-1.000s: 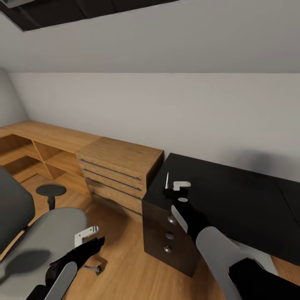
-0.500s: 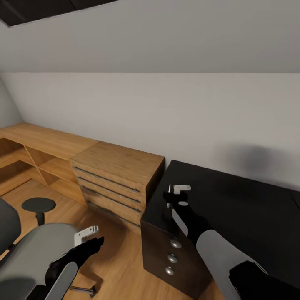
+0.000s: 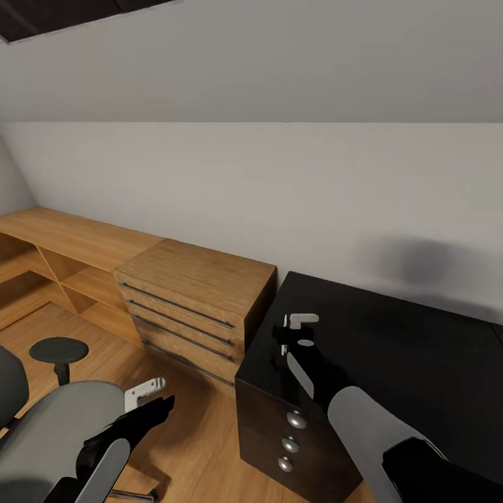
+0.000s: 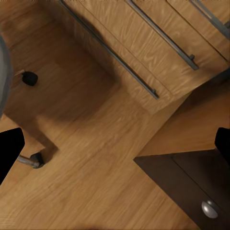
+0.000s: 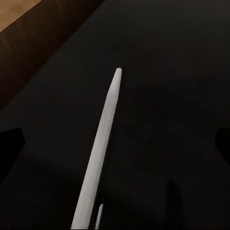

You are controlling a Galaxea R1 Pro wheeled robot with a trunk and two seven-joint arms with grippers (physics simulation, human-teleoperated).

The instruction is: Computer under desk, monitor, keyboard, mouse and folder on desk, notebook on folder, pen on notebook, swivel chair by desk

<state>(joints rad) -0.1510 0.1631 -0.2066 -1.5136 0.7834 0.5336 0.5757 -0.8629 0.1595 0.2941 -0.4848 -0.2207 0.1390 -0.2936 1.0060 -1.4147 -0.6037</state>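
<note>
My right gripper (image 3: 293, 327) hovers over the left end of the glossy black desk (image 3: 398, 349), open above the thin white pen (image 3: 285, 324). In the right wrist view the pen (image 5: 103, 143) lies on the dark desk top (image 5: 167, 72). The grey seat of the swivel chair (image 3: 63, 426) is at lower left, with its round black armrest (image 3: 59, 347) behind. My left gripper (image 3: 150, 398) hangs open beside the seat, above the wood floor (image 4: 96, 143). Folder, notebook, keyboard, mouse, monitor and computer are out of view.
The desk's black drawer unit (image 3: 293, 426) with round knobs stands under its left end. A light wood drawer cabinet (image 3: 195, 293) adjoins it, with low wood shelving (image 3: 63, 265) running left along the wall. Chair castors (image 4: 36, 160) rest on the floor below my left gripper.
The whole picture has shifted, so the camera moved: the chair now sits further left and lower in the frame. The pen, upright above my right gripper before, now shows shorter.
</note>
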